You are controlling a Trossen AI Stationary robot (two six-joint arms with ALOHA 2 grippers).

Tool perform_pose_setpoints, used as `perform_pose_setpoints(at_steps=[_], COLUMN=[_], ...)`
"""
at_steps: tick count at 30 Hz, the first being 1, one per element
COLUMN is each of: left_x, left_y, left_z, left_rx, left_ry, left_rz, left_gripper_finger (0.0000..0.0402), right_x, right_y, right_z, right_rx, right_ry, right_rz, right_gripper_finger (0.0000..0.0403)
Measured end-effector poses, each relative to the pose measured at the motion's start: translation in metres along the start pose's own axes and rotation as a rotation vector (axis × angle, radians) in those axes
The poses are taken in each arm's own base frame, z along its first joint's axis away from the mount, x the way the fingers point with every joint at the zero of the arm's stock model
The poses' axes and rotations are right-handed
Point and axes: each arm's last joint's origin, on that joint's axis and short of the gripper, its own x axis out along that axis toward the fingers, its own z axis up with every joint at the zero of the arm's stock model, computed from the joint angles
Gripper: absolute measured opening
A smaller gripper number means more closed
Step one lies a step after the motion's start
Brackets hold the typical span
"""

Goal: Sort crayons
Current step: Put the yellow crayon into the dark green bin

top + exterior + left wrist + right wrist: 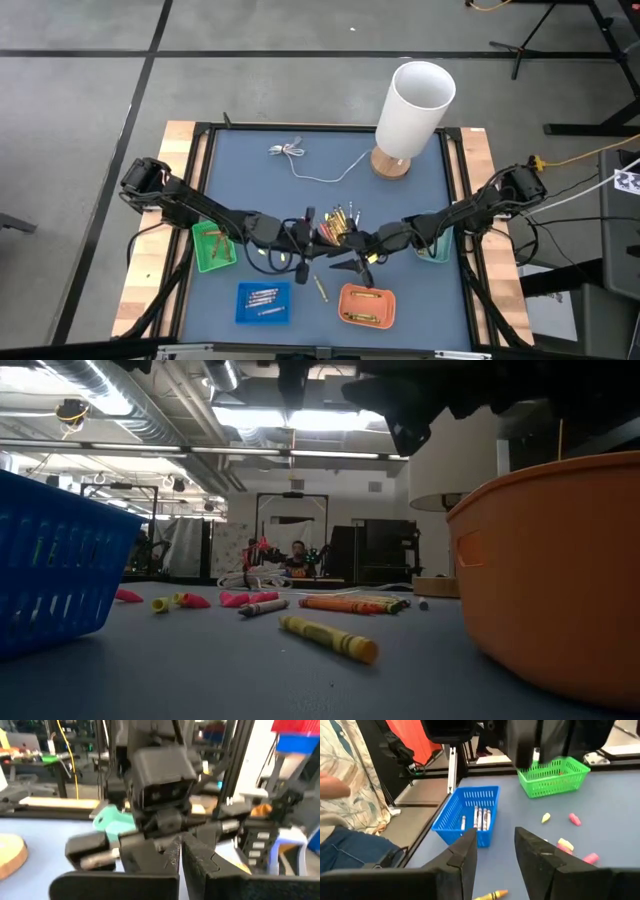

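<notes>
The high view shows four baskets, the green basket (213,246), blue basket (263,302), orange basket (366,306) and a teal one (434,246), and, like the right wrist view, reveals grey crayons (479,817) inside the blue one. One yellow crayon (319,288) lies loose between blue and orange. Both arms reach over the table's middle, where the crayon pile (340,225) lies. The right gripper (493,851) is parted, empty; the left gripper (181,857) looks nearly closed, holding nothing visible.

Open right tool (493,851), blue basket (455,820) of crayons (481,817), green basket (555,784)
</notes>
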Motion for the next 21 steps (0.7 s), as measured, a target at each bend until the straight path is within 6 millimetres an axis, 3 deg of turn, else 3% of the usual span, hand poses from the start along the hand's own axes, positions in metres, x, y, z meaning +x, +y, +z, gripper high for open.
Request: perform_pose_setpoints(at_steps=[5, 11, 16, 21], left_x=[0.000, -0.001, -0.002, -0.003], left_y=[0.001, 0.009, 0.019, 0.023], left_z=[-0.013, -0.022, -0.030, -0.034], left_rx=[0.041, 0.033, 0.028, 0.118], left_ry=[0.143, 0.266, 0.372, 0.410], left_rz=[-0.111, -0.235, -0.321, -0.337], left_gripper_finger=[0.0009, 0.0055, 0.0092, 0.0100], right_x=[0.000, -0.001, -0.010, -0.023], right_y=[-0.001, 0.000, 0.001, 0.004], right_z=[-0.003, -0.003, 0.007, 0.022], right_rx=[0.034, 0.052, 0.052, 0.052], right_ry=[0.033, 0.046, 0.029, 0.001], right_rz=[-0.006, -0.001, 0.005, 0.009], right_gripper_finger=[0.0131, 0.0131, 0.0131, 0.0131])
